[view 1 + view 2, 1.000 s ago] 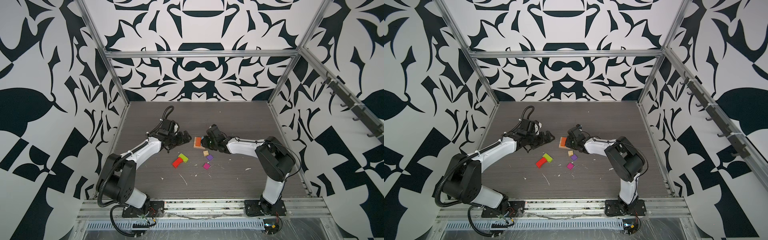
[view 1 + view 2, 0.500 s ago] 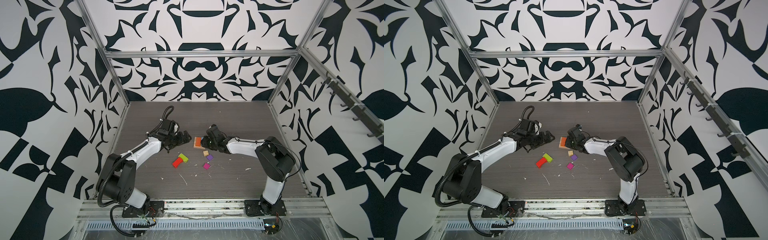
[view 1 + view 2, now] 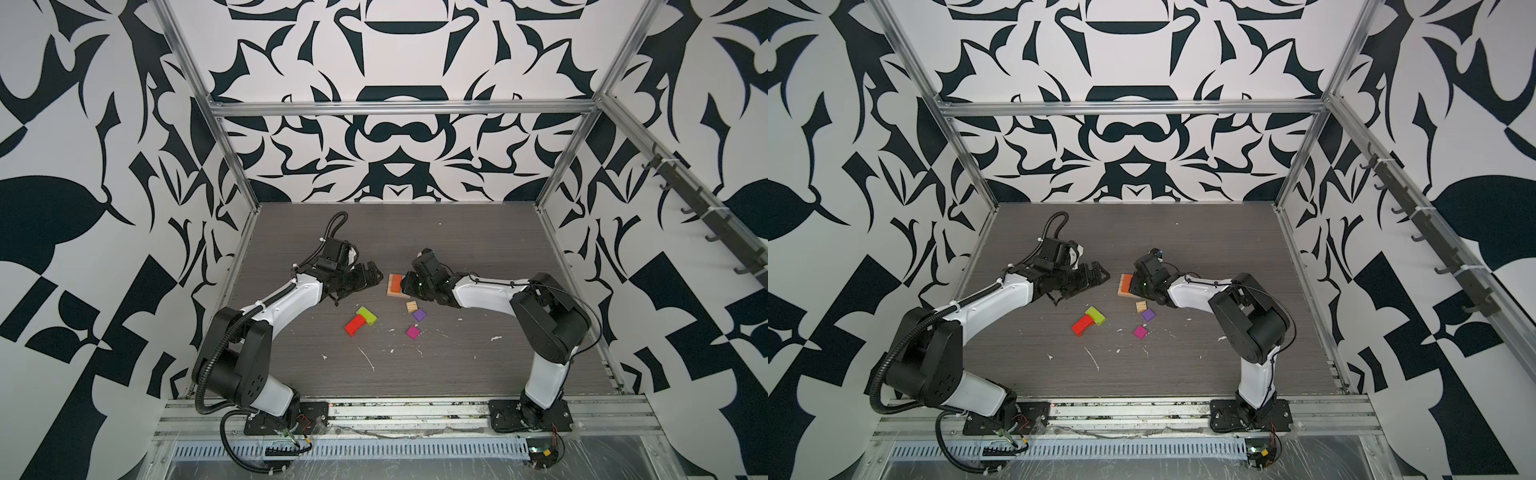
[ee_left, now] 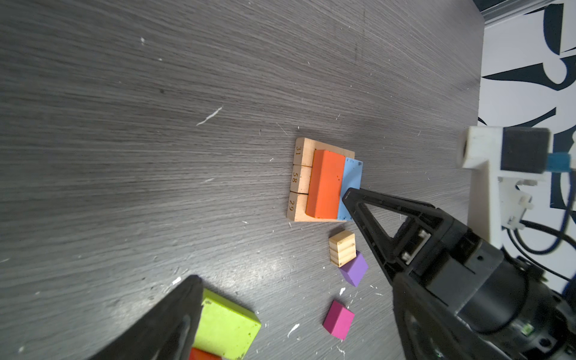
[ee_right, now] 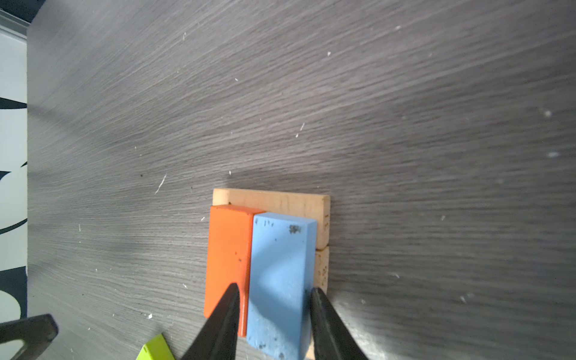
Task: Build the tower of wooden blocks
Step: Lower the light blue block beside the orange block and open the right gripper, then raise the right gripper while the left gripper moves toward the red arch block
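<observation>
Wood block tower point(image 3: 395, 286) noted mid-bench point(image 3: 457, 365): tan base, with orange block point(image 5: 227, 258) and blue block point(image 5: 280, 265) laid side by side on it. Right claw point(image 5: 274, 293) is set narrow astride the blue block; whether it is gripped cannot be told. Left claw point(image 3: 371, 275) is held wide, near the tower.

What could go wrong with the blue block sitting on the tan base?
The right pincer straddles the blue block, one finger at the orange block; withdrawing crookedly might drag either out of line. The blue block lies near the edge of the tan base, so a nudge may tip it off.
</observation>
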`<state>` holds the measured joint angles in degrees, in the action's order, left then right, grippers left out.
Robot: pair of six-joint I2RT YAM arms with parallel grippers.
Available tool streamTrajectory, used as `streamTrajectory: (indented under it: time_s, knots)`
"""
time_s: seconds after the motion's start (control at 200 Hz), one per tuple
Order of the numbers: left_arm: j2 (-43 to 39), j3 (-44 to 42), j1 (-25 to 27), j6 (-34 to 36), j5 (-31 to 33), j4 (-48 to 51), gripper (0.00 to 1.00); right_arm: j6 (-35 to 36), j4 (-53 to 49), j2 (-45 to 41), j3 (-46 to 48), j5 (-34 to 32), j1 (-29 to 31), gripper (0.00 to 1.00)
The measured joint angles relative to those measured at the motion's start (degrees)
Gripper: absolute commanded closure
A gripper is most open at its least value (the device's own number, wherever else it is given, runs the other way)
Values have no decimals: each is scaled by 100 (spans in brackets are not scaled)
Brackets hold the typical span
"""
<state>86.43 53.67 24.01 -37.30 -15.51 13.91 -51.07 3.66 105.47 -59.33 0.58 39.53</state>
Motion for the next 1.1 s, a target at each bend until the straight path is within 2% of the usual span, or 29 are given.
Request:
streamTrajectory:
  time_s: [0.33, 0.685, 1.1]
  knots:
    - [0, 0, 0, 0, 0, 0, 3, 90, -35, -17, 0, -20, 11, 57]
    - [0, 0, 0, 0, -4, 0, 3, 321, -177, -433, 0, -133, 11, 49]
    - [0, 0, 0, 0, -9, 0, 3, 472, -219, -444, 0, -90, -15, 41]
